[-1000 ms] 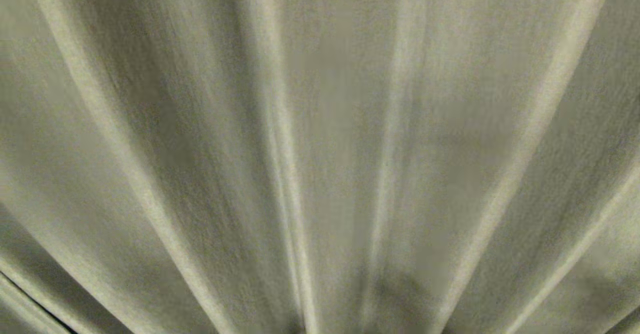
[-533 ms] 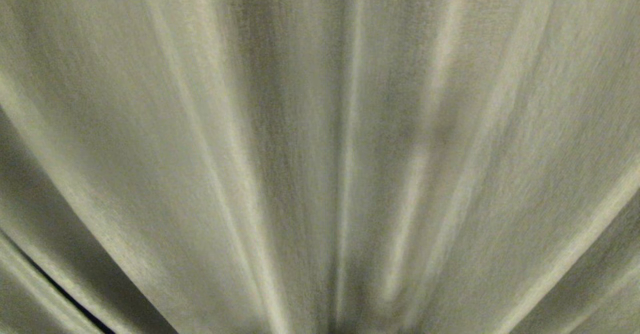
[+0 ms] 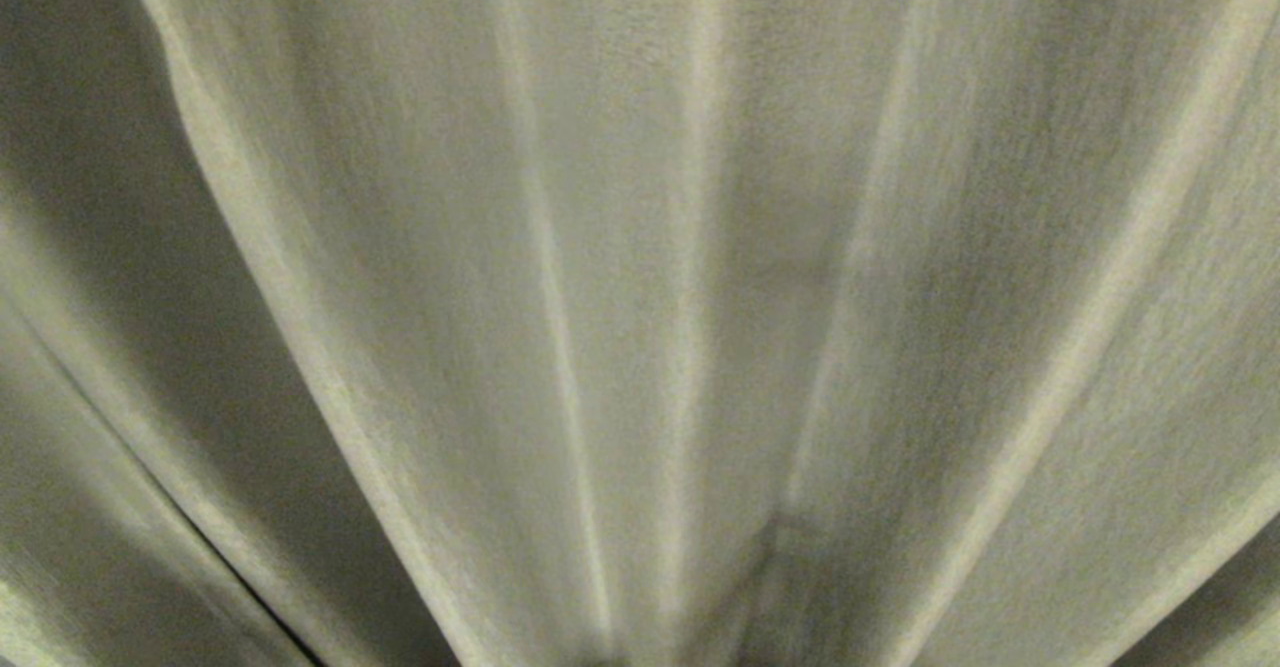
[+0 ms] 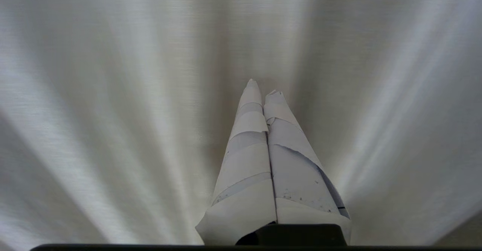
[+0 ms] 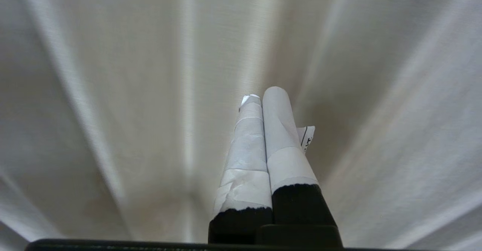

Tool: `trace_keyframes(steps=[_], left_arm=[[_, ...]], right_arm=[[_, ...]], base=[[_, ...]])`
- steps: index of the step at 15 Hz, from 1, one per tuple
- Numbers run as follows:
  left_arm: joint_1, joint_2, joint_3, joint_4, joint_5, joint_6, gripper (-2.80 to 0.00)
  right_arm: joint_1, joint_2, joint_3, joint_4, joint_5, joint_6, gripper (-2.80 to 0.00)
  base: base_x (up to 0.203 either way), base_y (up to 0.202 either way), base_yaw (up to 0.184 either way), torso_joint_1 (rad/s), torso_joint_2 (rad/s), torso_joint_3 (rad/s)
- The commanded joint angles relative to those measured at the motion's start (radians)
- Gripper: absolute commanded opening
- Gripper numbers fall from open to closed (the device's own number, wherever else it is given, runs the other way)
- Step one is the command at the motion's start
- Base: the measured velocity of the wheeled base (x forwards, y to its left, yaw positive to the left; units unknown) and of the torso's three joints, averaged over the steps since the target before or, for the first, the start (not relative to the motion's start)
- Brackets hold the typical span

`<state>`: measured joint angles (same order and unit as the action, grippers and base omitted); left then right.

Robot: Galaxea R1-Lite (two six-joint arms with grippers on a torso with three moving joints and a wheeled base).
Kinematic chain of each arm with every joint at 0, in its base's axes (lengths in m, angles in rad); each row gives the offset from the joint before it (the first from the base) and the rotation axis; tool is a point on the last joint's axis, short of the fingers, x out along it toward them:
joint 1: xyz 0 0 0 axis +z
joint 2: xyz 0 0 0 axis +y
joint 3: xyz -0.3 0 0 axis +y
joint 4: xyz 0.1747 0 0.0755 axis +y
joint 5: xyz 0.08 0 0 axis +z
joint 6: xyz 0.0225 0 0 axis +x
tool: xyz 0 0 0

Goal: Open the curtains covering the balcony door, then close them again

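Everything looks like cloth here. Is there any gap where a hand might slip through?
Only one: a thin dark slit low on the left in the head view, between two folds of the curtains. Everywhere else pleats fill all views. The left gripper and right gripper, both shut, face unbroken cloth.

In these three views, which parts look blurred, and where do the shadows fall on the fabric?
Head view: the curtains look soft and streaky, with deep shadow in the left fold. Left wrist view: the fabric is streaked, while the shut left claw is sharp. Right wrist view: the right claw is sharp, with shadow beside it.
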<state>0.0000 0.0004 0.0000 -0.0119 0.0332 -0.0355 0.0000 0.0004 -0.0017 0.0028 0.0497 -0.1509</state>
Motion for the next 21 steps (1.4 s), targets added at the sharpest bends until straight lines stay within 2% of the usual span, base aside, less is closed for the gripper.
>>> trace_keyframes(steps=[1, 21], left_arm=[[0.0, 0.0, 0.0, 0.0, 0.001, 0.0, -2.8], [0.0, 0.0, 0.0, 0.0, 0.001, 0.002, -2.8]], right_arm=[[0.0, 0.0, 0.0, 0.0, 0.001, -0.001, -2.8], [0.0, 0.0, 0.0, 0.0, -0.001, 0.004, -2.8]], base=[[0.0, 0.193, 0.002, 0.002, 0.0, 0.007], [0.0, 0.191, 0.001, 0.003, 0.0, 0.002]])
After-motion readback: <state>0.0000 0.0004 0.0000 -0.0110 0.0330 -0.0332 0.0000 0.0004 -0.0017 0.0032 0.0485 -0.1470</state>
